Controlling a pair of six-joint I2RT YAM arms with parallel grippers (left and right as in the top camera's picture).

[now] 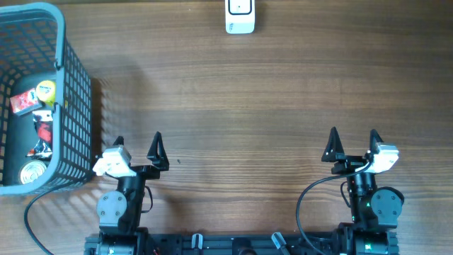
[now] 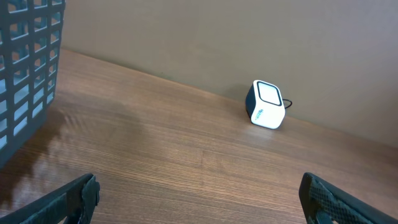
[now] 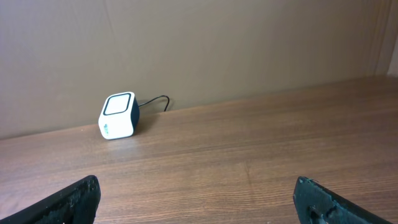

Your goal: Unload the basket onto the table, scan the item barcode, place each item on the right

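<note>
Wood-grain table (image 1: 248, 106); take the scanner (image 1: 240, 15) at its far edge, against the wall, as your landmark

Scanner body: white cube with a dark-framed window on its upper face, tilted a little toward the arms. Judged set that way so a barcode can be shown to it from above or from the front. Its cable (image 3: 155, 99) runs off behind it, out of the working path

Blue wire basket (image 1: 71, 85): well left of the scanner and nearer the arms. The goods to scan lie on its floor: a red packet (image 1: 25, 101), a yellow round piece (image 1: 46, 90), a tin (image 1: 32, 172) and a red-and-white piece (image 1: 44, 131). No barcode is readable in any view, so you cannot tell which goes first

Your left gripper (image 1: 138, 139): fingers spread wide, nothing between them. It is left of the scanner and well short of it, just beside the basket's near corner. Judged the natural arm for the pick

Your right gripper (image 1: 354, 134): fingers likewise spread and empty, right of the scanner and well short of it, perhaps free to turn or steady an item

Judgement: nothing lifted yet; first step is a reach into the basket
</note>
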